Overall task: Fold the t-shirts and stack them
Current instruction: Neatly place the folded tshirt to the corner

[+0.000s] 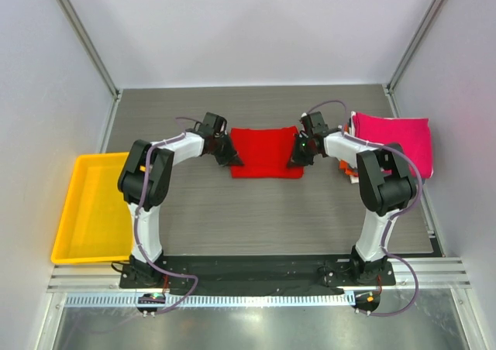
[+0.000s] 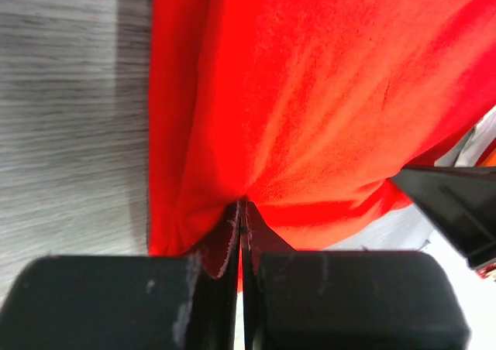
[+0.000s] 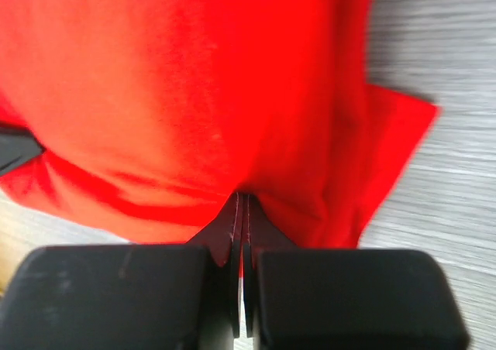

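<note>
Red t-shirt [image 1: 266, 153], opposite side edges apparently inside clenched left and right jaws.

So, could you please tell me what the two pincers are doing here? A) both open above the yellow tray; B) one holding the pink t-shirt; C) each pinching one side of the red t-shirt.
C: the left pincer and the right pincer are each shut on an edge of the red t-shirt, as both wrist views show.
</note>
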